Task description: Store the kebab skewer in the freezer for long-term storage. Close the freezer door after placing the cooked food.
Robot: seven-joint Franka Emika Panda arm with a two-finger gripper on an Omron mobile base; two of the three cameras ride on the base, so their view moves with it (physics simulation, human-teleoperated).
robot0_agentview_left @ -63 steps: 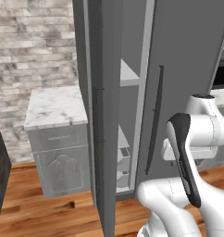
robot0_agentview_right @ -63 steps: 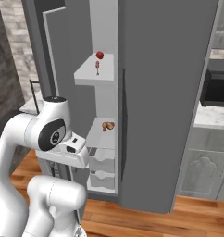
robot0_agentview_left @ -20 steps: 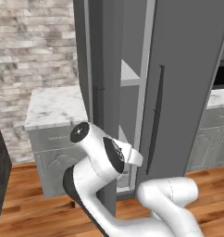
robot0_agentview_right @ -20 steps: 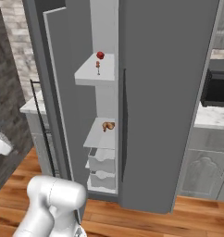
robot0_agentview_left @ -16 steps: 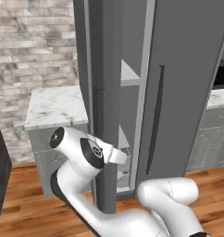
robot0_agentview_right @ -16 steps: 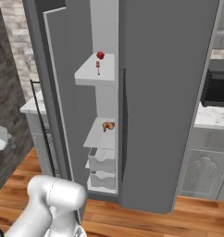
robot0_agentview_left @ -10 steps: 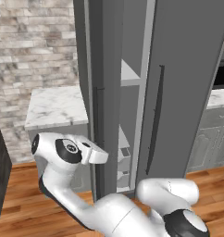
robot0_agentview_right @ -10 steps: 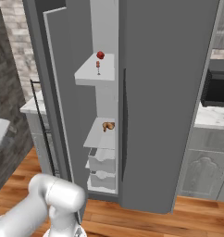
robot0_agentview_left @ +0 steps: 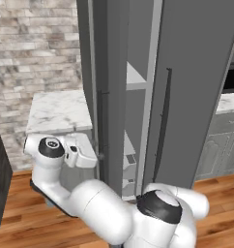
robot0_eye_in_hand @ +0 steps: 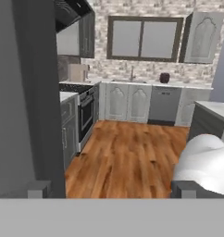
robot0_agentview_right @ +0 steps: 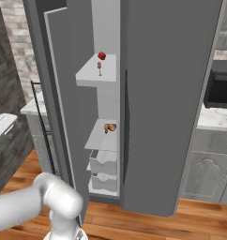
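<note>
The freezer door (robot0_agentview_left: 109, 72) looks like smooth matt dark grey panel, with a plain white, plastic-looking lining (robot0_agentview_right: 64, 93) inside. The countertop (robot0_agentview_left: 58, 111) reads as polished marble, the wall (robot0_agentview_left: 36, 43) behind it as rough brick, and the floor (robot0_eye_in_hand: 127, 157) as semi-glossy wood planks.

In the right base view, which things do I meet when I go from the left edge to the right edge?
Gripper → black bar handle → freezer door → kebab skewer → croissant-like lump → black microwave.
</note>
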